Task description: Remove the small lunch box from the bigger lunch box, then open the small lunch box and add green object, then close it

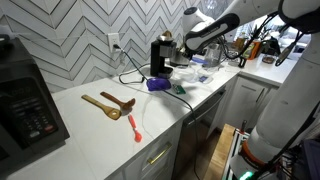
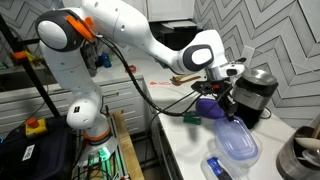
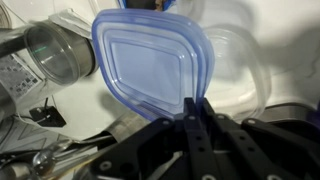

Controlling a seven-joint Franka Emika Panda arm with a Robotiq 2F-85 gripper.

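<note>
My gripper [image 3: 190, 112] is shut on the edge of a translucent blue lid [image 3: 150, 60] with rounded corners. In an exterior view the gripper [image 2: 227, 110] holds the lid [image 2: 238, 145] well above the white counter. The bigger lunch box [image 2: 207, 105], purple-blue, sits on the counter behind the gripper and also shows in an exterior view [image 1: 157, 84]. The green object [image 2: 190, 118] lies next to it and also shows in an exterior view [image 1: 178, 90]. A small blue container [image 2: 218, 168], apparently the small lunch box, lies on the counter.
A black coffee maker [image 1: 162, 55] stands behind the boxes. Wooden spoons [image 1: 108, 105] and a red-orange utensil [image 1: 134, 127] lie on the counter. A black appliance [image 1: 25, 105] stands at one end. A metal pot [image 3: 60, 55] is close by, also seen in an exterior view [image 2: 300, 155].
</note>
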